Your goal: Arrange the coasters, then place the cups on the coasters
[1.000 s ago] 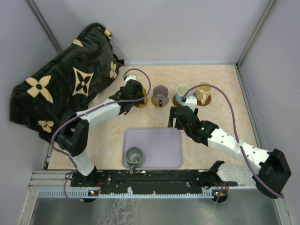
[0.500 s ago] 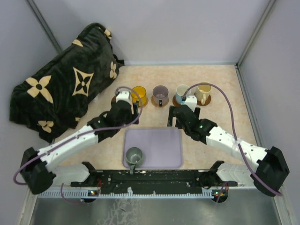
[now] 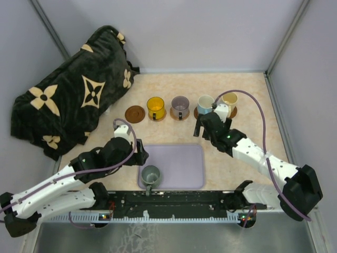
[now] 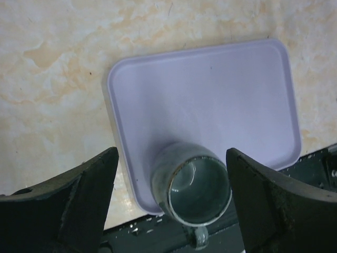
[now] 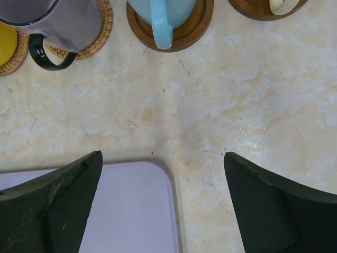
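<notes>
Top external view, left to right. Far left: black plush blanket with tan flower motifs point(image 3: 73, 89), heaped at the edge of the beige marbled worktop point(image 3: 247, 89). Next, along the far row: one bare dark-brown round coaster point(image 3: 135, 113). Then yellow handled mug point(image 3: 156, 107), mauve-purple mug point(image 3: 180, 106), light blue mug with white inside point(image 3: 205, 104) and cream mug point(image 3: 229, 101), each seated on its own round brown coaster point(image 5: 197, 23). Nearer the arms: lavender rectangular tray point(image 3: 184, 158), with grey-green mug point(image 3: 150, 175) upright in its near-left corner.

Left wrist view: left tool point(image 4: 171, 158) released, fingers point(image 4: 79, 195) spread wide above the grey-green mug, not clamped on it.

Right wrist view: right tool point(image 5: 162, 158) likewise released, grasping nothing. Poised over bare worktop just beyond the tray's far-right corner, short of the mauve-purple and light blue mugs.
</notes>
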`<state>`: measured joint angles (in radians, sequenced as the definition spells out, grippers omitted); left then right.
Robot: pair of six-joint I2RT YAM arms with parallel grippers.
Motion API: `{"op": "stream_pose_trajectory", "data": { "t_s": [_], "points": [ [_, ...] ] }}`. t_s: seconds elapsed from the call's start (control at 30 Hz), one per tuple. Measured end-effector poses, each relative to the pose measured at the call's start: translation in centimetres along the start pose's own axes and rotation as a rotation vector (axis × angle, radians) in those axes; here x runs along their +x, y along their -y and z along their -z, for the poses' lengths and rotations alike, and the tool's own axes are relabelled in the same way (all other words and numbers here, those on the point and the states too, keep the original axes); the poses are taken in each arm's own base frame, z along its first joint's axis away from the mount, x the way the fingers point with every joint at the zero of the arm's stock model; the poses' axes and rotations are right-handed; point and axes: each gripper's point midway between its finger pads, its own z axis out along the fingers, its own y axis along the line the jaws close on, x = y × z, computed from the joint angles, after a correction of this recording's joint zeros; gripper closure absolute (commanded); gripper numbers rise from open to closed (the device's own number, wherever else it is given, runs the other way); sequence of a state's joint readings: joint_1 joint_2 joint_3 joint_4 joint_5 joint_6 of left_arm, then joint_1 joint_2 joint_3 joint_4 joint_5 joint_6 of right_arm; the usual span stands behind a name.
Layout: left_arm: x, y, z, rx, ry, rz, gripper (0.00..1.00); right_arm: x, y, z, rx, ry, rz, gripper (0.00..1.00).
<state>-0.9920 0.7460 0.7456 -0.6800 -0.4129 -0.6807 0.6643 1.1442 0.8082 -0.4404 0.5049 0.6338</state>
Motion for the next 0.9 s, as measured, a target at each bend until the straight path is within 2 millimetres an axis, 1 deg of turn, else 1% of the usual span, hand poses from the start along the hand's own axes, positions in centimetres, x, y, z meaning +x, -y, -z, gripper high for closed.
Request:
{"op": "stream_pose_trajectory", "data": {
  "t_s": [0.1, 0.2, 0.3, 0.4, 0.5, 0.6, 0.67, 0.73, 0.8, 0.9],
  "points": [
    [1.9, 0.0, 0.7, 0.012, -0.079, -0.010, 0.12, 0.3, 0.0, -0.1, 0.001, -0.009, -0.005, 0.01],
    [3.3, 0.1, 1.7, 0.039, -0.138, -0.003, 0.08, 1.1, 0.3, -0.3, 0.008, -0.024, -0.010, 0.01],
    [4.0, 0.6, 2.7, 0.073, -0.173, 0.006, 0.07, 2.1, 0.8, -0.5, 0.021, -0.044, -0.006, 0.01],
    [4.9, 1.2, 3.2, 0.102, -0.218, 0.009, 0.07, 2.4, 1.0, -0.5, 0.027, -0.052, -0.005, 0.01],
    [6.8, 2.3, 3.6, 0.130, -0.285, -0.016, 0.07, 2.4, 1.0, -0.5, 0.028, -0.052, -0.009, 0.01],
    [9.2, 3.7, 4.3, 0.157, -0.355, -0.067, 0.06, 2.3, 1.0, -0.5, 0.027, -0.051, -0.009, 0.01],
    [10.9, 4.2, 4.6, 0.150, -0.395, -0.107, 0.06, 2.3, 0.9, -0.5, 0.025, -0.050, -0.010, 0.01],
    [12.4, 4.3, 4.5, 0.119, -0.429, -0.144, 0.05, 2.2, 0.8, -0.5, 0.021, -0.048, -0.013, 0.02],
    [13.7, 3.9, 4.3, 0.068, -0.452, -0.175, 0.05, 2.2, 0.6, -0.6, 0.012, -0.048, -0.016, 0.02],
    [14.6, 3.3, 3.9, 0.011, -0.463, -0.194, 0.06, 2.5, 0.3, -0.9, -0.001, -0.056, -0.018, 0.02]
  ]
}}
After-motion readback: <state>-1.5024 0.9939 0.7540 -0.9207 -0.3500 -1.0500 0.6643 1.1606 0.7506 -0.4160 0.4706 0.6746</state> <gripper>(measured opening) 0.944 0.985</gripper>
